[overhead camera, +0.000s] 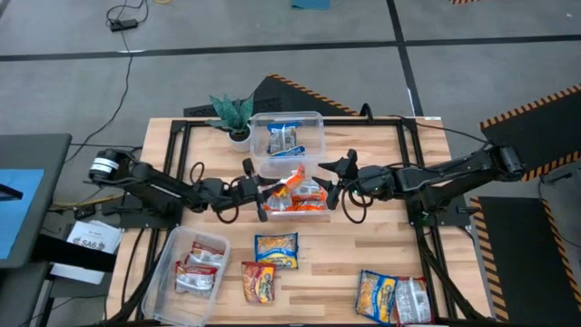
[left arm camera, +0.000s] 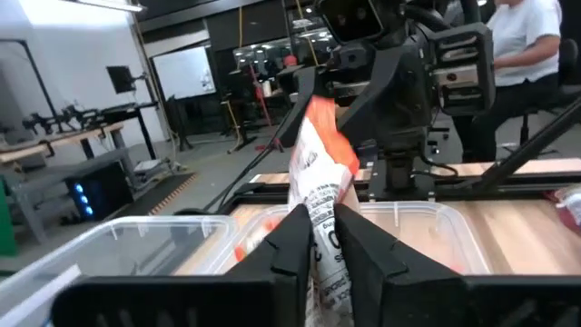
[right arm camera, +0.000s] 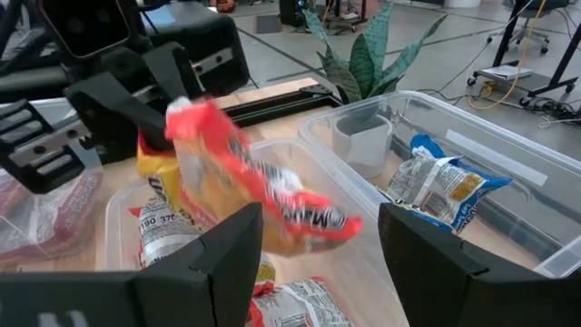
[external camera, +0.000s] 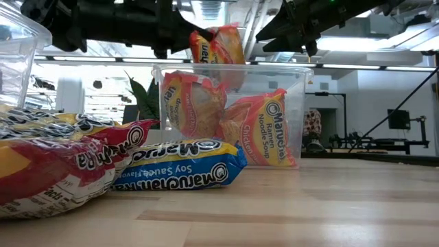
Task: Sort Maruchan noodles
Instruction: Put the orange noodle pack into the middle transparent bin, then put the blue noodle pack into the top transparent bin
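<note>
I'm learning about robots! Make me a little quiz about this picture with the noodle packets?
1. True or false: the left gripper holds an orange packet above a clear tub that already has orange packets in it.
2. What is inside the back tub next to the plant? A) blue packets B) red-and-silver packets C) nothing
3. Fill in the gap: the jaws of the right gripper are ____.

Key: 1 true; 2 A; 3 open.
</note>
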Controlling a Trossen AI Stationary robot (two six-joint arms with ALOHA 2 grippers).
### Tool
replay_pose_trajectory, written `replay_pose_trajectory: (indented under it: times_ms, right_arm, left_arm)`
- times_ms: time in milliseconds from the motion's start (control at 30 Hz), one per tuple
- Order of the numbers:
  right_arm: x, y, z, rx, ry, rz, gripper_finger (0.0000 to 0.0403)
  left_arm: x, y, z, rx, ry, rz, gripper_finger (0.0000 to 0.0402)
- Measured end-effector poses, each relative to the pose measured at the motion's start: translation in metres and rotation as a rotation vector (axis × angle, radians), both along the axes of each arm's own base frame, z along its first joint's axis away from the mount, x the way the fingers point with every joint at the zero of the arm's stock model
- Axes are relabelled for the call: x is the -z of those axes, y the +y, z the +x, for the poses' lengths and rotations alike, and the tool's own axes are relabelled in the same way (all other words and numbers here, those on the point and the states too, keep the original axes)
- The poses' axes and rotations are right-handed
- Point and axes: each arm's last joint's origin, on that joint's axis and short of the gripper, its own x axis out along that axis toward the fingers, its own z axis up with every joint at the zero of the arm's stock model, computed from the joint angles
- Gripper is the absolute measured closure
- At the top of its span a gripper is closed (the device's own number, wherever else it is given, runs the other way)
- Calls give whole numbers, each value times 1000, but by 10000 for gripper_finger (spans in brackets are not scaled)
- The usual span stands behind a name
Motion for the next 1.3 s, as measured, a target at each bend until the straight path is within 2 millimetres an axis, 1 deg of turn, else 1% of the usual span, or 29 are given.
replay_pose_trajectory:
  times_ms: [133,300,433,533,600,700,800,867,967,1033,1167,1300]
  right_arm:
    - [1,0,0,0,9,-1,159]
    - [2,0,-1,0,20,-2,159]
    - [2,0,-1,0,24,-2,159]
    - [3,0,-1,0,28,-2,159]
    - [3,0,-1,0,30,-2,159]
    - [3,0,-1,0,29,-2,159]
    - [3,0,-1,0,28,-2,159]
    - [2,0,-1,0,26,-2,159]
    - [2,0,0,0,18,-1,159]
    - [2,0,0,0,17,-1,159]
    - [1,0,0,0,13,-1,159]
    - [1,0,0,0,13,-1,159]
  left_arm:
    - [-6,-4,2,1,17,41,319]
    - [-17,-13,-1,-13,22,83,245]
    - [-33,-21,-14,-71,17,101,193]
    - [-47,-28,-30,-89,36,111,170]
    - [-58,-32,-44,-89,45,105,163]
    - [-67,-32,-64,-49,84,76,162]
    - [-69,-28,-80,44,135,40,163]
    - [-66,-24,-88,137,165,41,163]
    - [-52,-20,-95,291,217,67,163]
    - [-48,-15,-98,329,204,69,163]
    - [-48,-5,-99,277,181,35,164]
    - [-47,0,-98,251,183,18,164]
